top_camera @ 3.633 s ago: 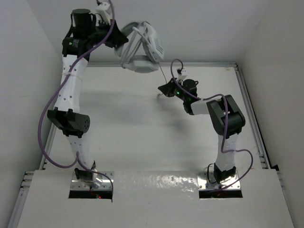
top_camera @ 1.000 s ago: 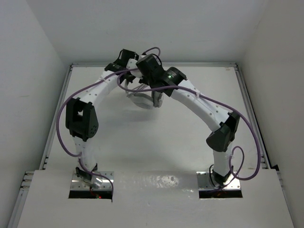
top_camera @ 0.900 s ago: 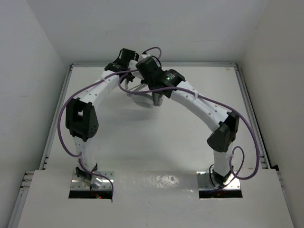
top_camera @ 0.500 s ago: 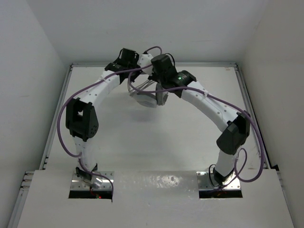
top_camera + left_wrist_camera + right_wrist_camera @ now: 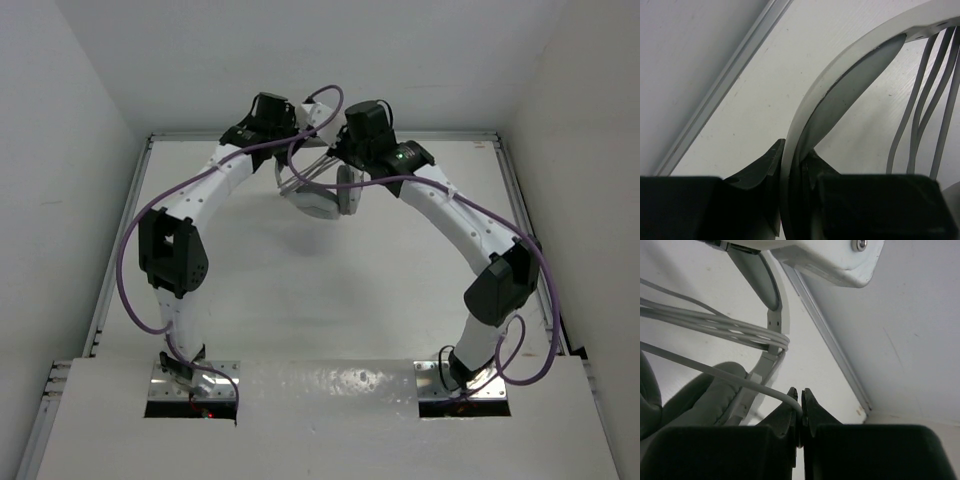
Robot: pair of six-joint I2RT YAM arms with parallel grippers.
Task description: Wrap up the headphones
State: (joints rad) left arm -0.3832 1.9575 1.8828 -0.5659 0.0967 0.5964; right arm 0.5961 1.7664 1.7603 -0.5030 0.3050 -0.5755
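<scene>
The white headphones (image 5: 318,203) hang just above the table at the back middle, between my two wrists. In the left wrist view, my left gripper (image 5: 794,150) is shut on the curved headband (image 5: 840,85), which rises from between the jaws. Several strands of the thin pale cable (image 5: 920,110) cross to its right. My right gripper (image 5: 800,392) is shut on the cable (image 5: 715,371), pinched at the fingertips. Several cable turns (image 5: 715,322) lie around the headband (image 5: 772,315) above a grey ear cup (image 5: 705,400).
The table's metal rail (image 5: 450,135) runs along the back, close behind both wrists, with the white back wall above it. Side walls close in left and right. Purple arm cables (image 5: 300,140) loop over the wrists near the headphones.
My right wrist has swung rightward and toward the back, carrying the cable with it. The headphones have shifted slightly right. Both grips have held.
</scene>
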